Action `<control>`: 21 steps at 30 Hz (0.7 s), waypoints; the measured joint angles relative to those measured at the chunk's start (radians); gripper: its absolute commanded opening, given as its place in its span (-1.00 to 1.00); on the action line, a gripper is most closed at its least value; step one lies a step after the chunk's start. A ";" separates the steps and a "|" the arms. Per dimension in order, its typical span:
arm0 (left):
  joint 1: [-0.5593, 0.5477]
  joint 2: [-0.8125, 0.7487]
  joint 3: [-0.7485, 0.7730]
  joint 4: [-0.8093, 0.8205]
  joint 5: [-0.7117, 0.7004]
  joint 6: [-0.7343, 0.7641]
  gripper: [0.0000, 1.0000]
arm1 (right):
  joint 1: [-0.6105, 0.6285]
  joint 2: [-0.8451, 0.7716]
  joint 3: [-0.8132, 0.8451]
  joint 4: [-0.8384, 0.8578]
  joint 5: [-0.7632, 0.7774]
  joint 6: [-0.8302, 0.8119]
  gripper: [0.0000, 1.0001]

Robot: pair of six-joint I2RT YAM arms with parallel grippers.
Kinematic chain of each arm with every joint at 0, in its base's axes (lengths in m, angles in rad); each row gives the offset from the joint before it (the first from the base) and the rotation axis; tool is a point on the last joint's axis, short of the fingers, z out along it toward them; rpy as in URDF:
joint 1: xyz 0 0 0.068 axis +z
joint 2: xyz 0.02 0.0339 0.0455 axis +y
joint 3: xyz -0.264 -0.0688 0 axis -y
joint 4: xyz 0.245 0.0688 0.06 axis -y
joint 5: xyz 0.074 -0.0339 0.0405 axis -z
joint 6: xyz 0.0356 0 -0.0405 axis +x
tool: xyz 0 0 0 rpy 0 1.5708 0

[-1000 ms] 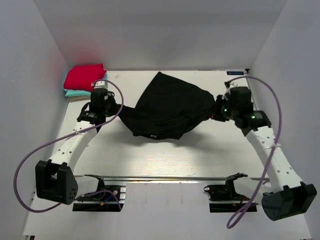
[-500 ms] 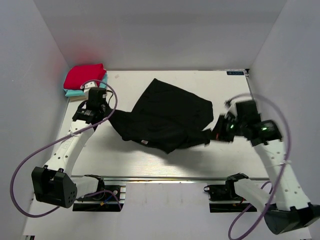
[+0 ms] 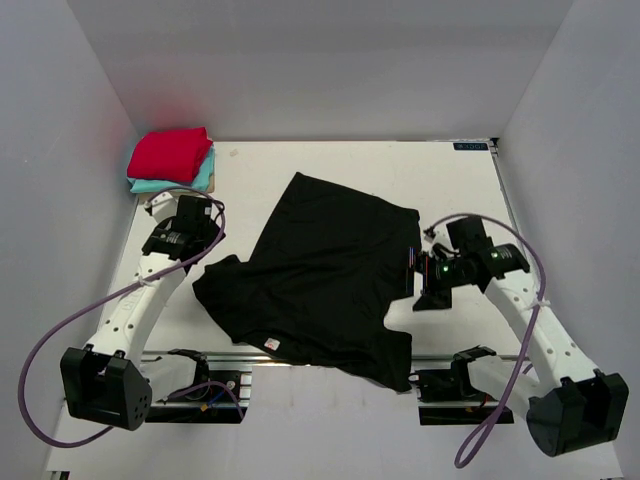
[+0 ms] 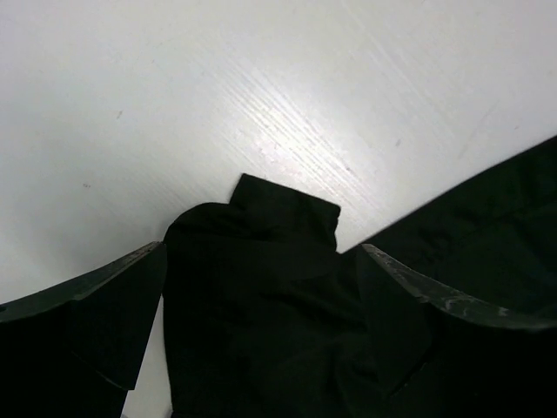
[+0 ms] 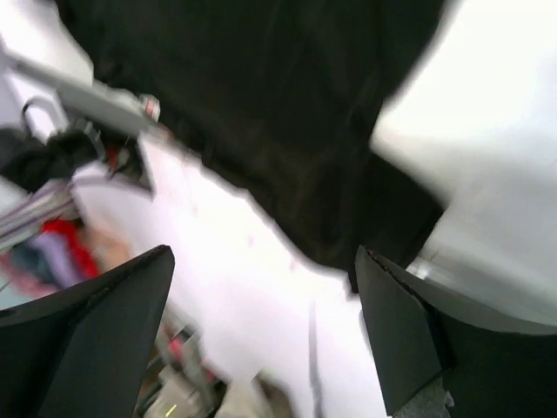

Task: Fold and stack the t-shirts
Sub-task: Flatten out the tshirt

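Observation:
The large black t-shirt lies spread on the white table, and its collar end hangs over the front edge. A folded red t-shirt sits on a folded teal one at the back left corner. My left gripper is open at the shirt's left sleeve. In the left wrist view the sleeve lies loose between the spread fingers of the left gripper. My right gripper is open at the shirt's right edge. The blurred right wrist view shows black cloth beyond the right gripper, with nothing held.
White walls close in the table at the left, back and right. A metal rail runs along the near edge with both arm bases on its near side. Purple cables loop beside each arm. A small dark label sits at the back right.
Both grippers were shut on the raised shirt's sleeves and have opened, letting go. The shirt has swung toward the near edge and dropped flat; both arms moved nearer.

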 measured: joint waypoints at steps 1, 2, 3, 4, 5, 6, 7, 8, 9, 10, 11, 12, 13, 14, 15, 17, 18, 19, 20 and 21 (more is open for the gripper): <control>0.000 0.000 0.011 -0.002 0.000 -0.001 0.99 | 0.000 0.024 0.026 0.027 0.014 -0.011 0.81; 0.000 0.000 0.021 0.002 0.000 0.000 0.99 | 0.000 0.047 0.047 0.051 0.035 -0.022 0.81; 0.000 0.000 0.026 0.011 0.010 0.010 0.99 | 0.000 0.070 0.059 0.087 0.059 -0.029 0.81; 0.000 -0.002 0.027 0.029 0.030 0.023 0.99 | 0.000 0.091 0.064 0.132 0.083 -0.035 0.81; 0.002 -0.001 0.025 0.056 0.055 0.043 0.99 | 0.002 0.112 0.065 0.178 0.101 -0.040 0.81; 0.002 -0.001 0.020 0.091 0.089 0.065 0.99 | 0.003 0.133 0.065 0.227 0.115 -0.044 0.81; 0.002 0.004 0.011 0.130 0.141 0.097 0.99 | 0.006 0.155 0.065 0.276 0.126 -0.047 0.81; 0.001 0.011 -0.001 0.178 0.198 0.124 0.99 | 0.011 0.182 0.067 0.322 0.133 -0.049 0.81; -0.003 0.037 -0.009 0.221 0.272 0.152 0.99 | 0.019 0.222 0.078 0.363 0.143 -0.053 0.81; -0.008 0.073 -0.012 0.267 0.345 0.175 0.99 | 0.028 0.276 0.100 0.397 0.158 -0.058 0.81; -0.012 0.117 -0.014 0.314 0.421 0.195 0.99 | 0.038 0.341 0.127 0.431 0.174 -0.064 0.81; -0.018 0.179 -0.015 0.361 0.500 0.212 0.99 | 0.050 0.413 0.167 0.456 0.191 -0.073 0.81; -0.024 0.244 -0.016 0.398 0.568 0.227 0.99 | 0.062 0.494 0.210 0.494 0.208 -0.081 0.81; -0.029 0.297 -0.017 0.423 0.620 0.239 0.99 | 0.072 0.565 0.245 0.528 0.222 -0.087 0.81; -0.038 0.355 -0.020 0.443 0.665 0.248 0.99 | 0.084 0.636 0.292 0.531 0.234 -0.095 0.81; -0.053 0.417 -0.044 0.462 0.725 0.265 0.99 | 0.106 0.787 0.395 0.568 0.249 -0.112 0.81; -0.059 0.423 -0.063 0.461 0.744 0.273 0.99 | 0.115 0.852 0.444 0.578 0.256 -0.118 0.81; -0.066 0.415 -0.080 0.461 0.759 0.280 0.99 | 0.124 0.915 0.495 0.591 0.263 -0.126 0.81; -0.071 0.403 -0.092 0.461 0.769 0.286 0.99 | 0.130 0.969 0.537 0.602 0.265 -0.129 0.81; -0.075 0.384 -0.101 0.461 0.777 0.293 0.99 | 0.135 1.019 0.580 0.607 0.264 -0.131 0.81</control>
